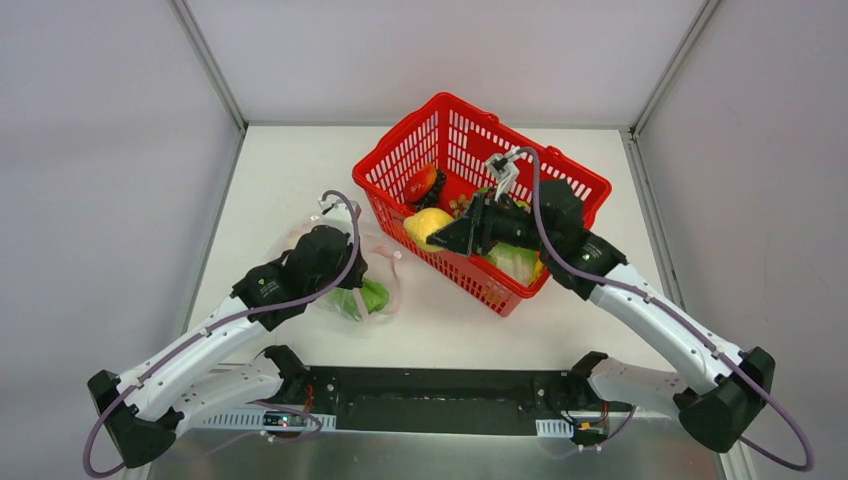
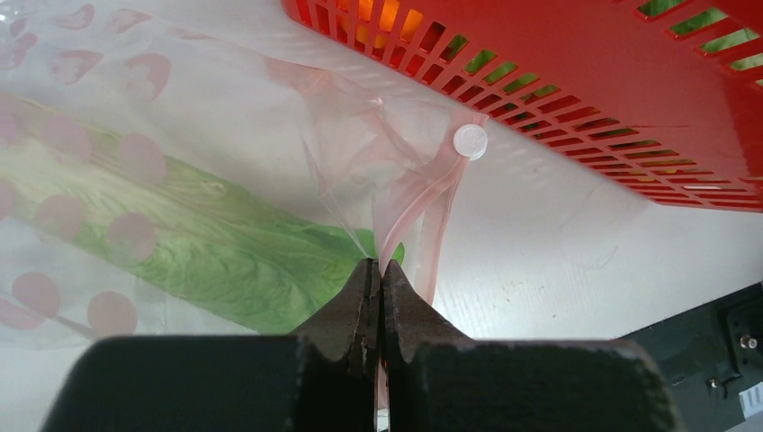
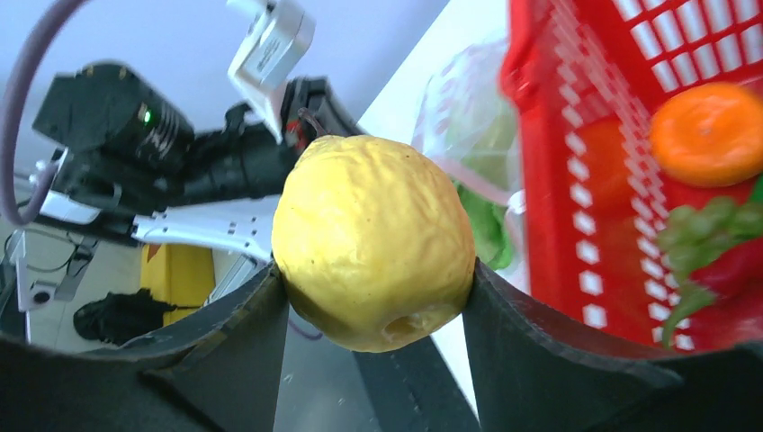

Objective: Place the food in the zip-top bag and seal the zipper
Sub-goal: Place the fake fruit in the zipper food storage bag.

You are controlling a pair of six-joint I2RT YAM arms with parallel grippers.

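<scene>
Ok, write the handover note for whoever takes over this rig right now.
Left hand: shut on the zipper at the mouth of the bag, which lies on the table left of the basket.
Right hand: closed on the yellow fruit, held over the basket's left side.
Done: a leafy cabbage is inside the bag.
Left: bag the yellow fruit, then the orange piece and the red fruit from the basket, then seal the zipper.
</scene>
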